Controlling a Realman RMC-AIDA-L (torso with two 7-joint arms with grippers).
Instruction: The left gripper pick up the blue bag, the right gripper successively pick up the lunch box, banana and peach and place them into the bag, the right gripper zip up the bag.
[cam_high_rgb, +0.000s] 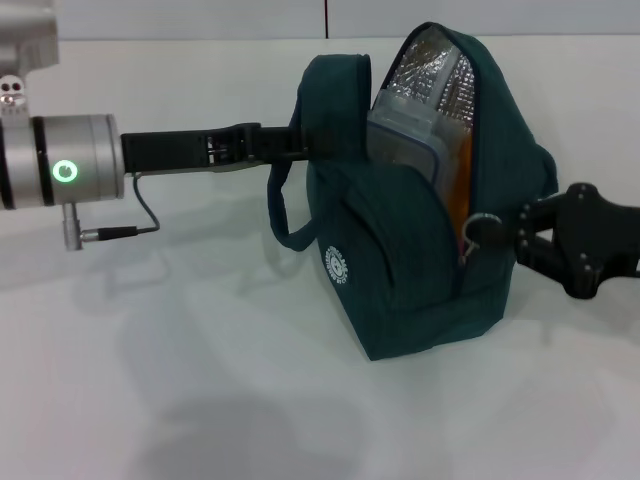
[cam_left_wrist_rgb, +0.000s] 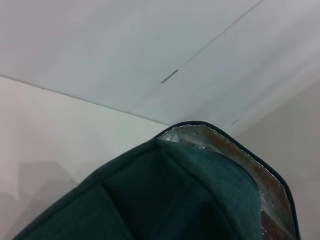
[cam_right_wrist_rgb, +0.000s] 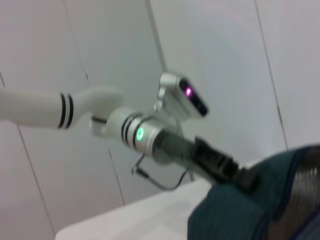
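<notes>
The blue bag (cam_high_rgb: 410, 250) stands open on the white table, its silver lining (cam_high_rgb: 435, 75) showing. My left gripper (cam_high_rgb: 292, 143) is opening at the bag's upper left edge, by the handle strap. A clear lunch box (cam_high_rgb: 405, 135) sits upright inside the bag. Beside it shows an orange strip (cam_high_rgb: 458, 200); I cannot tell whether it is the banana or the peach. My right gripper (cam_high_rgb: 510, 233) is at the bag's right side, closed on the metal zipper pull (cam_high_rgb: 480, 228) low on the opening. The left wrist view shows the bag's top (cam_left_wrist_rgb: 165, 200). The right wrist view shows the bag (cam_right_wrist_rgb: 235, 215) and the left gripper (cam_right_wrist_rgb: 242, 176).
The white table (cam_high_rgb: 150, 380) spreads in front of and to the left of the bag. A cable (cam_high_rgb: 140, 215) loops under the left wrist. A white wall stands behind the table.
</notes>
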